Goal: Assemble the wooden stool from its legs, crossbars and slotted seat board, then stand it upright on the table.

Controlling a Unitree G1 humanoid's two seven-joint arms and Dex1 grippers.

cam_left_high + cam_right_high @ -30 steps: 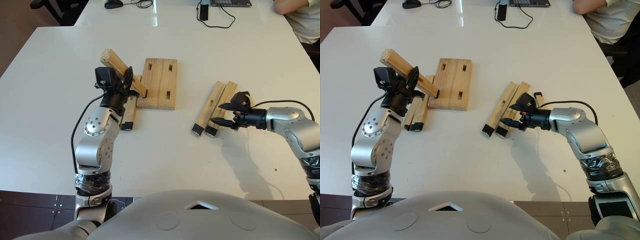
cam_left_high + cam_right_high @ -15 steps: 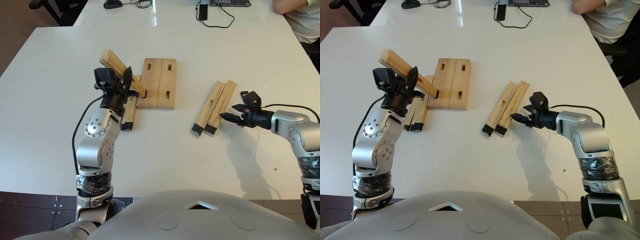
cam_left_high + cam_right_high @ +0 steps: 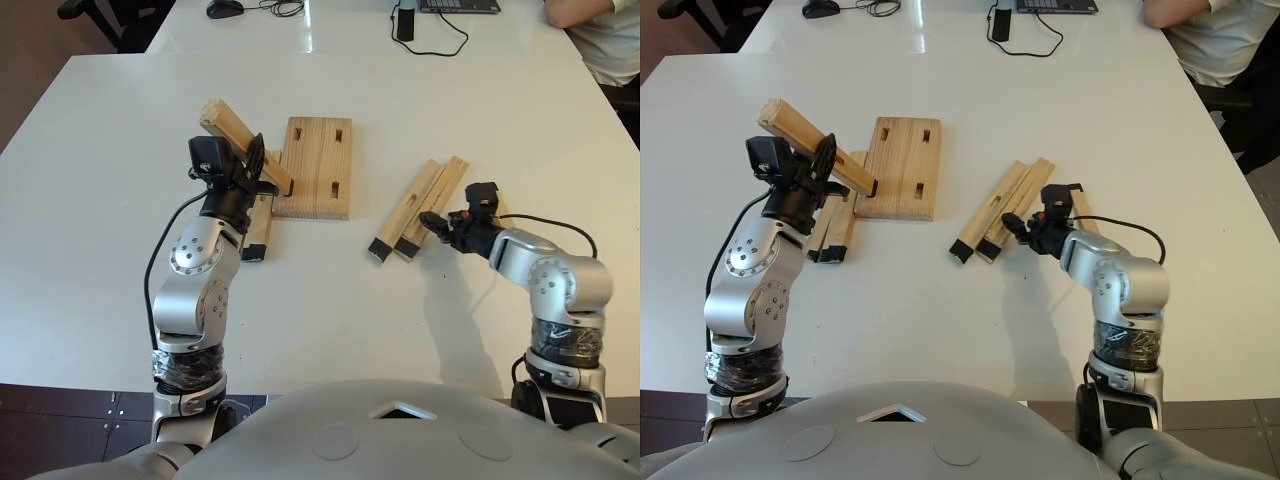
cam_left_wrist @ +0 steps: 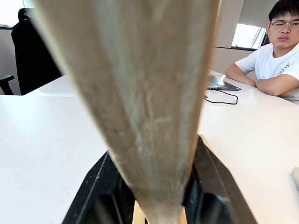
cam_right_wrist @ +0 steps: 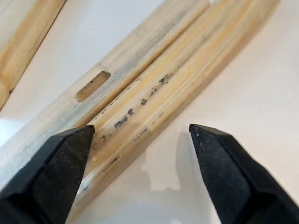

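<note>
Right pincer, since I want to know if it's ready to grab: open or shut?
Open: in the wrist view the right pincer has its tips spread wide above the paired legs.

A black mouse (image 3: 227, 8), a cabled black box (image 3: 406, 22) and a laptop (image 3: 460, 5) sit on the far table (image 3: 340, 30).

Bare table (image 3: 330, 280) is lying open btwn board (image 3: 318, 167) & leg pair (image 3: 415, 207): wide lane in from the near edge. L gripper (image 3: 256, 166), clamping a tilted leg (image 3: 225, 122), is overhanging two flat legs (image 3: 262, 218), blocking access from above. R gripper (image 3: 430, 220), fingers apart, is crowding the pair's right side.
</note>
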